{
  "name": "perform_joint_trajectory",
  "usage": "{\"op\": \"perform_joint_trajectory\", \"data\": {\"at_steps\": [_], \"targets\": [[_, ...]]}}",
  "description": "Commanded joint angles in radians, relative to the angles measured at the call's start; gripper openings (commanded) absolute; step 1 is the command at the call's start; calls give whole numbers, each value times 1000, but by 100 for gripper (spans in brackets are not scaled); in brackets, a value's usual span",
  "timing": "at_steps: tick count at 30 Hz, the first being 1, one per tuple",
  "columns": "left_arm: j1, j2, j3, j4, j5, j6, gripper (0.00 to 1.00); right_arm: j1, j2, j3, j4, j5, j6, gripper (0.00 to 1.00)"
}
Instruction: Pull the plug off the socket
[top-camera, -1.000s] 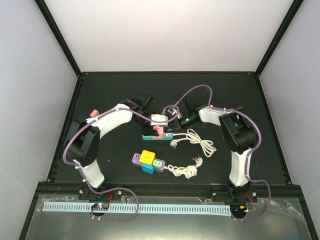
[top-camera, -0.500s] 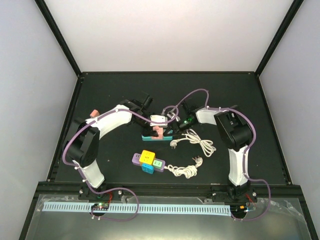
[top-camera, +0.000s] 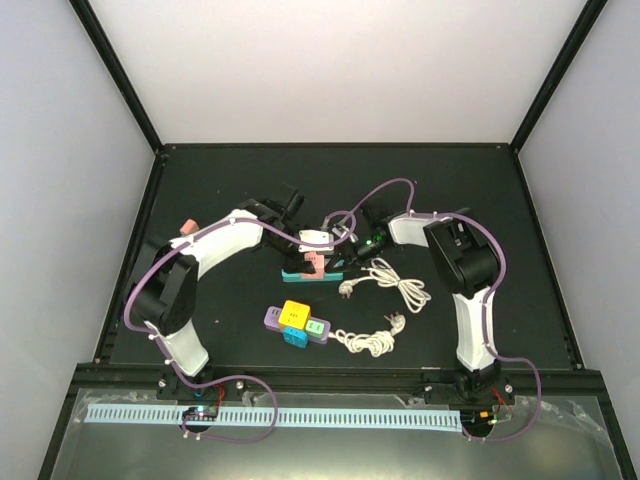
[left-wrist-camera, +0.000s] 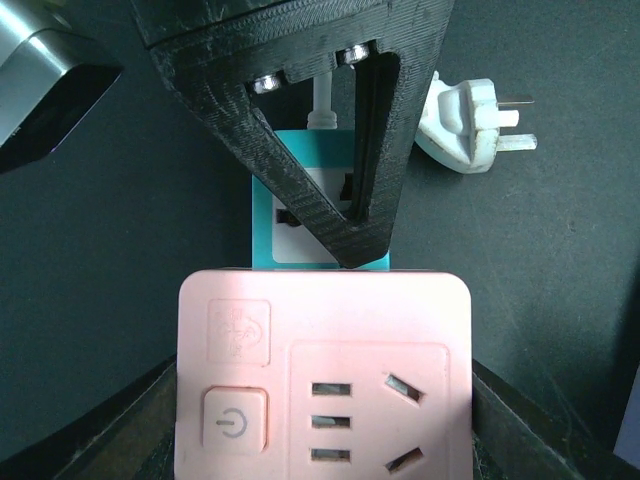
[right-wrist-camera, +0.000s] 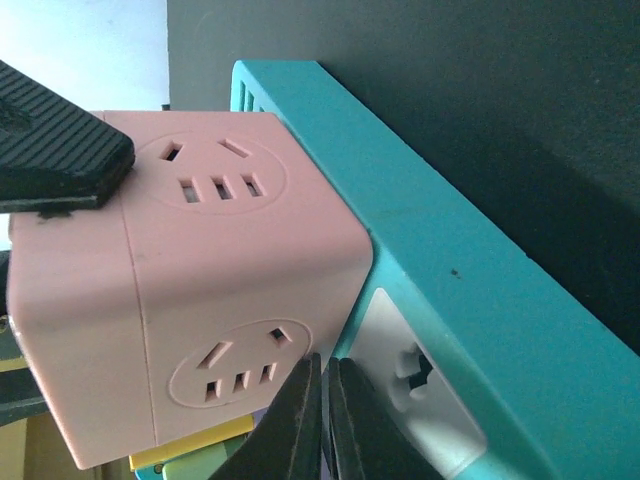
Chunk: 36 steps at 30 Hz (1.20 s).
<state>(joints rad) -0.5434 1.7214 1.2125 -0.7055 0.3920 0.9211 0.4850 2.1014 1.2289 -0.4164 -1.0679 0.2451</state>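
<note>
**A:** How far along is it?

**B:** Unfinished, I judge. The teal socket strip lies mid-table with the pink cube seated against it. The left gripper is clamped on the cube's sides. The right gripper has its jaws together, tips at the strip's white outlet, likely to pin it down. A white plug lies loose just right of the strip, prongs bare.

**A:** What's left?

**B:** Probably pulling the cube off the strip.

**A:** Surroundings?

**B:** Pale walls and a black table. A purple-and-yellow cube sits nearer, with a coiled cord to its right.
</note>
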Motion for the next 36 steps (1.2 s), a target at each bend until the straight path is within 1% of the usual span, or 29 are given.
{"op": "perform_joint_trajectory", "data": {"at_steps": [1, 3, 10, 19, 23, 27, 30, 36], "targets": [[-8, -74, 67, -1, 136, -21, 39, 12, 81, 4, -17, 148, -5, 9], [-9, -79, 63, 5, 138, -17, 39, 12, 87, 5, -21, 158, -9, 9], [-12, -152, -9, 97, 96, 13, 37, 10, 104, 16, -38, 195, -14, 9], [-12, -189, 9, 67, 128, -15, 36, 4, 121, 31, -55, 227, -20, 9], [5, -179, 65, 2, 103, -36, 34, 4, 103, 31, -58, 231, -33, 9], [41, -185, 138, -86, 99, -61, 35, 6, 74, 37, -59, 223, -49, 13], [60, -191, 181, -168, 45, -76, 35, 6, 40, 43, -61, 223, -58, 15], [131, -196, 252, -338, -79, -92, 35, 6, -27, 42, -62, 224, -81, 22]]}}
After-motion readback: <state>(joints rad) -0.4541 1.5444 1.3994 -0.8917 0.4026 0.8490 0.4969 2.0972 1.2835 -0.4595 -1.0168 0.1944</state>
